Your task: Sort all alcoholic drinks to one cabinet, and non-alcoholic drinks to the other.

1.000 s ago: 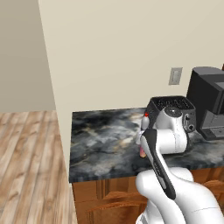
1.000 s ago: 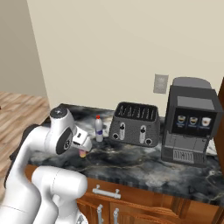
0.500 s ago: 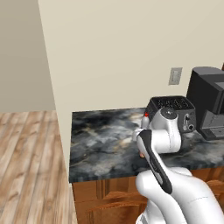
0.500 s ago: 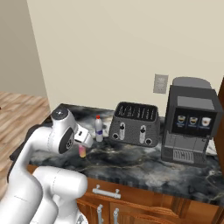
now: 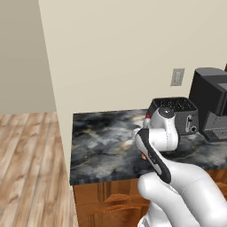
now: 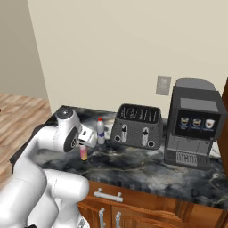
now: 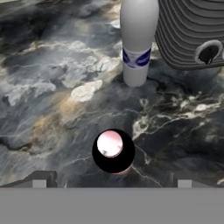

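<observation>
Two drinks counted on the bench (image 6: 147, 167): one white bottle (image 7: 139, 39) with a blue label, upright just beside the toaster (image 6: 137, 126), and one small pink drink (image 7: 113, 151) with a dark rim, upright a little nearer to the robot and apart from the bottle. One toaster and one coffee machine (image 6: 193, 122) further to the right, each well apart from the pink drink. Step in hand, by judgement: reaching for the first drink, with nothing grasped and nothing sorted yet. Tool (image 7: 111, 183) hanging over the pink drink, looking down on its top, with both tips spread wide apart, one at each side and clamped on nothing. Next move, probably: lowering straight down until the tips stand on both sides of the pink body, then closing gently, because such a narrow drink tips easily, then lifting clear without touching the white bottle. Impossible to tell from here which of the two drinks is alcoholic. Wooden cabinet doors and a drawer with silver handles below the counter, and a reddish-brown strip at the far right edge, behind the coffee machine, perhaps one cabinet (image 6: 225, 111); no handle seen on it, so not certain. A drive of the base surely needed before any placing.
</observation>
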Controlling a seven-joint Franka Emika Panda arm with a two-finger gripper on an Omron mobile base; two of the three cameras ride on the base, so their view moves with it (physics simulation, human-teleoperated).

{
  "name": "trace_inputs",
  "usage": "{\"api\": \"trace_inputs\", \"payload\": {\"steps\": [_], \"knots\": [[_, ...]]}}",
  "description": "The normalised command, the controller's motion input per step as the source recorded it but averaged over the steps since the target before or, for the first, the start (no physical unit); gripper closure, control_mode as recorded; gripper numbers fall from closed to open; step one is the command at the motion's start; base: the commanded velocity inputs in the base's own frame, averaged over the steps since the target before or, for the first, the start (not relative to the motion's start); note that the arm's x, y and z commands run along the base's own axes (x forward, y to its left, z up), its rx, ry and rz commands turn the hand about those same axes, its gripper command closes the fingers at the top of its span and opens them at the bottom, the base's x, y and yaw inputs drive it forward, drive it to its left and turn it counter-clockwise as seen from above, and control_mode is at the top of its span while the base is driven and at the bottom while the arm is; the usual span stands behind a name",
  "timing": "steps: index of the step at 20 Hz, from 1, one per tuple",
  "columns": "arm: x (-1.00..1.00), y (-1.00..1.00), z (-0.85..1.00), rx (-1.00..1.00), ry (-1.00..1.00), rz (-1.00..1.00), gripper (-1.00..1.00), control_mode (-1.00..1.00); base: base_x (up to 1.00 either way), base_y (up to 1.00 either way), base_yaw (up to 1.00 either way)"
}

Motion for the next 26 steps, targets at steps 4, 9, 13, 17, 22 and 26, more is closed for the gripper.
{"api": "trace_inputs", "payload": {"steps": [4, 9, 13, 17, 22, 26], "knots": [[0.13, 0.0, -0.26, 0.0, 0.0, 0.0, -1.0, -1.0, 0.0, 0.0, 0.0], [0.09, 0.0, -0.3, 0.0, 0.0, 0.0, -1.0, -1.0, 0.0, 0.0, 0.0], [0.0, 0.0, -0.28, 0.0, -0.01, 0.0, -1.0, -1.0, 0.0, 0.0, 0.0], [0.0, 0.0, -0.3, 0.0, -0.04, 0.0, -1.0, -1.0, 0.0, 0.0, 0.0], [0.0, 0.0, -0.28, 0.0, -0.07, 0.0, -1.0, -1.0, 0.0, 0.0, 0.0], [0.0, 0.0, -0.27, 0.0, -0.07, 0.0, 1.0, -1.0, 0.0, 0.0, 0.0]]}}
